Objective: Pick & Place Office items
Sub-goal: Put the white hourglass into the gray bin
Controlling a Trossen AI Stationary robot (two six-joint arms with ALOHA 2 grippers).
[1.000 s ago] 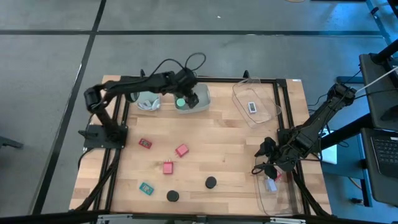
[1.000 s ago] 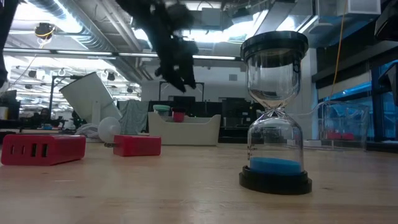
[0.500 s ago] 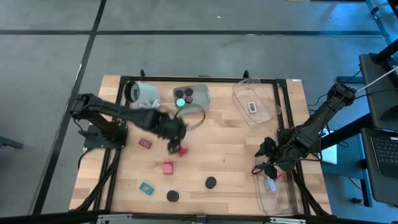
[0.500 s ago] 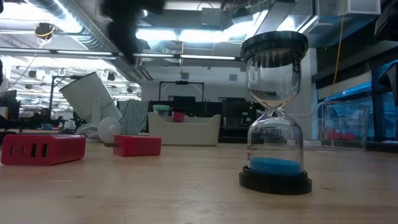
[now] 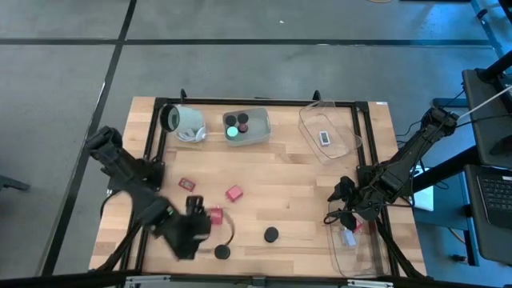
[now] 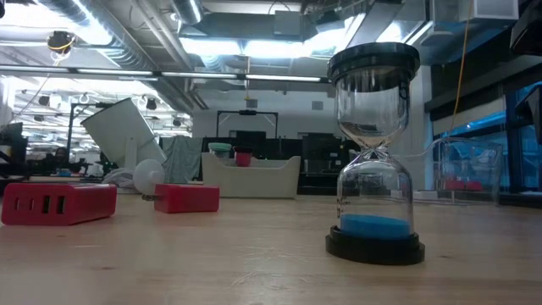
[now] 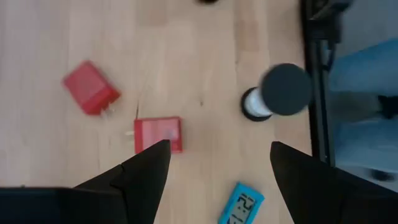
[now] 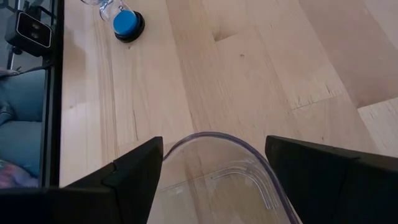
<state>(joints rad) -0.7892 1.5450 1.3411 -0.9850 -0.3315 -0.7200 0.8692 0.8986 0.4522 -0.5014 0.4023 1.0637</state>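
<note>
In the high view, my left gripper [image 5: 196, 224] hovers open near the table's near-left corner, touching nothing. In the left wrist view it [image 7: 217, 180] looks down on a red block [image 7: 158, 134], a second red block [image 7: 91, 87], a teal clock [image 7: 242, 204] and a black-capped hourglass [image 7: 283, 90]. The arm hides the teal clock in the high view. Three red blocks [image 5: 233, 193] and two black caps [image 5: 272, 234] rest on the wood. A green round item [image 5: 232, 132] lies in the grey tray [image 5: 258, 128]. My right gripper [image 5: 346, 214] waits open at the table's right edge.
A white cup [image 5: 182, 120] lies on its side at the far left. A clear tray [image 5: 312, 120] at the far right holds a pale rectangle [image 5: 324, 138]. Another clear tray [image 8: 230, 146] sits under the right gripper. The low view shows an hourglass [image 6: 375, 152] close to the near edge.
My left arm has swung fast from above the grey tray at the far edge, across the middle of the table, down to the near-left corner, where it now covers the teal clock. The right arm and all items kept still.
</note>
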